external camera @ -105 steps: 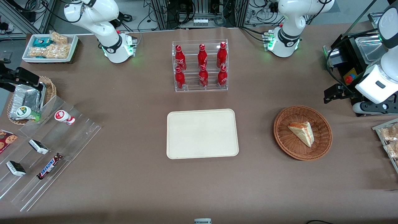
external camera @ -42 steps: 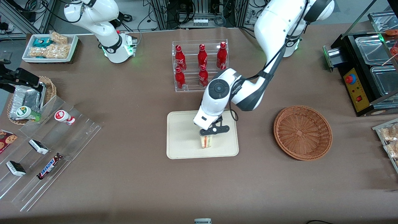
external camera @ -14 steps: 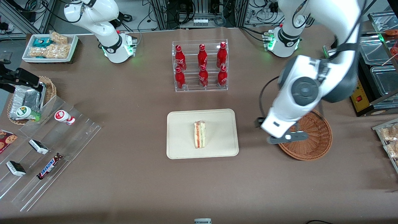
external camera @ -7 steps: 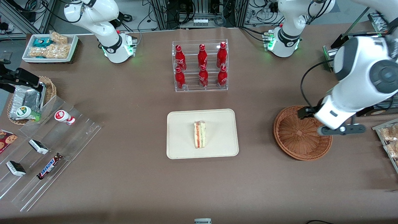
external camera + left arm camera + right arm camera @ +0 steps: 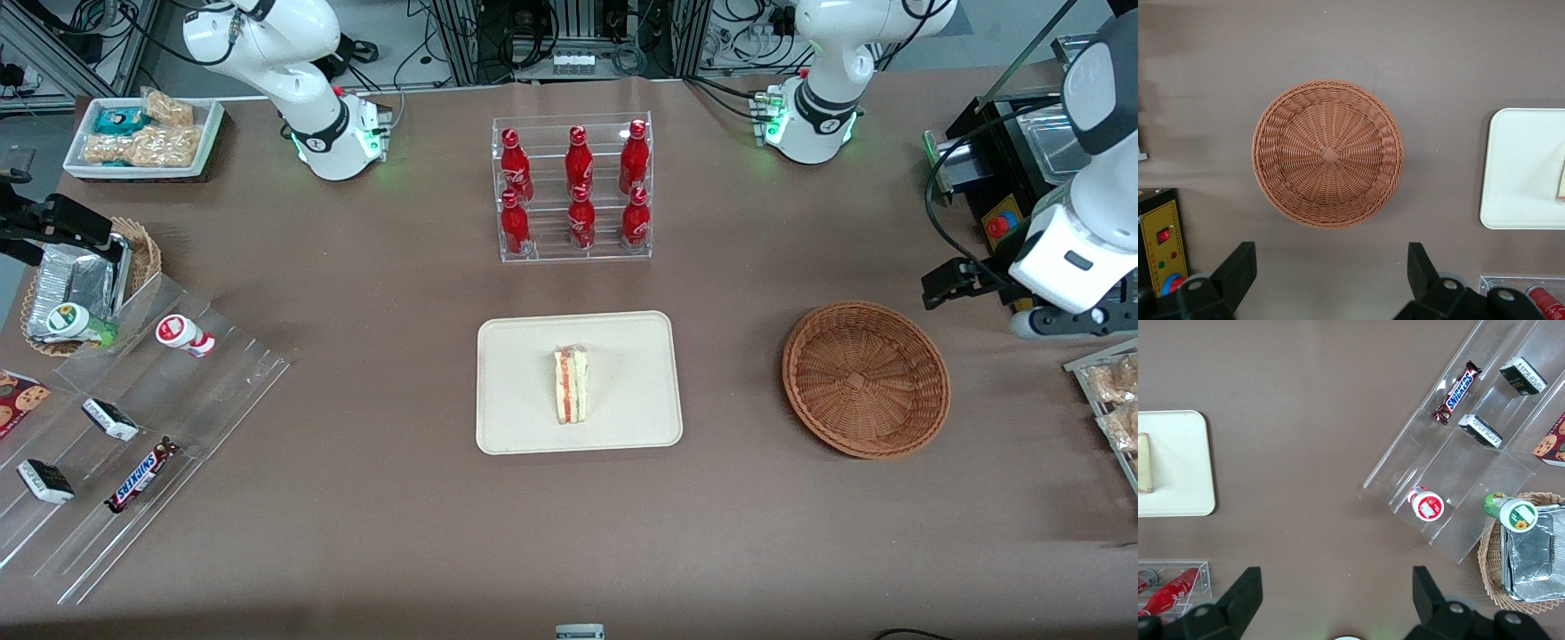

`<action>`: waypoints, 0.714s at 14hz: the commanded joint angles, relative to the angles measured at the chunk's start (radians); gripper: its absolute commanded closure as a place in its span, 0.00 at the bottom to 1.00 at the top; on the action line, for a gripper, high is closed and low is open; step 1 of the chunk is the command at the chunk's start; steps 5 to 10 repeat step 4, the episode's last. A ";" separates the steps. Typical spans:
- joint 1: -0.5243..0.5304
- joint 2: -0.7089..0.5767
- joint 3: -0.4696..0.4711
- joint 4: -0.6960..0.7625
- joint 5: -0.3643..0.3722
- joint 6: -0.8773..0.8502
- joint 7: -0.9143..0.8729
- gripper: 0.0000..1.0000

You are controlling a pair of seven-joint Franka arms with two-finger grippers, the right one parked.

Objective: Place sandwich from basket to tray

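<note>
The sandwich (image 5: 571, 397) stands on its edge on the cream tray (image 5: 520, 373), about mid-table; its filling layers show on top. The wicker basket (image 5: 865, 380) is empty, toward the working arm's end of the table. My left gripper (image 5: 1062, 322) hangs high, farther toward that end than the basket and slightly farther from the front camera. In the left wrist view the gripper (image 5: 1330, 267) is open and empty, with the basket (image 5: 1328, 153) below it, and the tray (image 5: 1518, 167) and a sliver of the sandwich (image 5: 1561, 183) beside it.
A clear rack of red bottles (image 5: 573, 191) stands farther from the front camera than the tray. A black appliance with metal pans (image 5: 1005, 187) and a snack tray (image 5: 1111, 400) flank my gripper. A clear stepped shelf of snacks (image 5: 133, 427) lies toward the parked arm's end.
My gripper set the sandwich on the tray and let go. In the last second it swung over the basket toward the working arm's end; the sandwich has not moved.
</note>
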 commanded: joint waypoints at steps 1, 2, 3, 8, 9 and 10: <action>0.019 -0.045 -0.009 -0.032 -0.013 -0.003 0.015 0.00; 0.019 -0.048 -0.009 -0.032 -0.013 -0.003 0.015 0.00; 0.019 -0.049 -0.009 -0.032 -0.013 -0.004 0.015 0.00; 0.019 -0.051 -0.009 -0.032 -0.013 -0.006 0.015 0.00; 0.019 -0.051 -0.009 -0.032 -0.013 -0.006 0.015 0.00; 0.019 -0.051 -0.009 -0.032 -0.013 -0.006 0.015 0.00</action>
